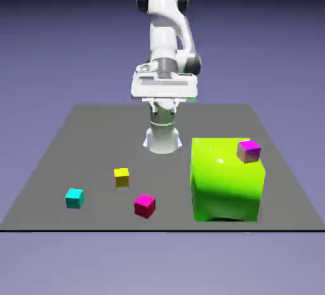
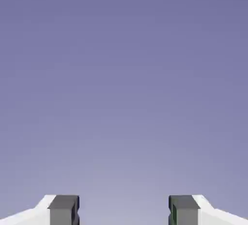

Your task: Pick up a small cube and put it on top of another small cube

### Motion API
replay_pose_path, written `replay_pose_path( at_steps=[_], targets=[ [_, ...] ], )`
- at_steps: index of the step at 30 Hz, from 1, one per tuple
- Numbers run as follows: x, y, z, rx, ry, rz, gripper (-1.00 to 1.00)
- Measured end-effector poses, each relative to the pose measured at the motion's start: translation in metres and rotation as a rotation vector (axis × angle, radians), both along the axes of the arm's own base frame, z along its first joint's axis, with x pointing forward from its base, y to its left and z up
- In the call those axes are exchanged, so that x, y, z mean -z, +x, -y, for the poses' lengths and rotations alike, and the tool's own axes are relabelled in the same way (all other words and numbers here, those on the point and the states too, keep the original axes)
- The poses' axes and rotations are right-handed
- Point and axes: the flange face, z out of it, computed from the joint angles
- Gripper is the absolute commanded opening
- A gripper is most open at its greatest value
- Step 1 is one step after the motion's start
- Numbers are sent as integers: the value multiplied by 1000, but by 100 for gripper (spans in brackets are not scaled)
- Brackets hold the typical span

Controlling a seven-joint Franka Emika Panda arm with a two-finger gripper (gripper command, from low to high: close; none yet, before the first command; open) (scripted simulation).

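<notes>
The gripper (image 2: 124, 210) stands wide open and empty, seeing only backdrop, so the hand seems raised and level. The magenta-red cube (image 1: 145, 205) lies well below and ahead of it on the grey table (image 1: 57, 154), near the yellow cube (image 1: 122, 176). The arm should tip downward, centre over the matte, sharp-edged cube, and square its fingers to flat faces.

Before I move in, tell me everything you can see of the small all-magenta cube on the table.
The magenta-red cube is small, plain and matte, the same colour on every face that shows, about the size of the yellow cube. It sits flat on the grey table near the front edge, turned slightly so a corner faces the camera. Nothing touches it but the table. The hand view shows only backdrop, not the cube.
</notes>
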Motion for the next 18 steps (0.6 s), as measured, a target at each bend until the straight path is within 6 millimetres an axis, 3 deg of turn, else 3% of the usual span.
replay_pose_path(
  at_steps=[9,18],
  targets=[
    [83,42,12,-274,-142,-272,0],
    [173,64,27,-581,-290,-526,0]
  ],
)
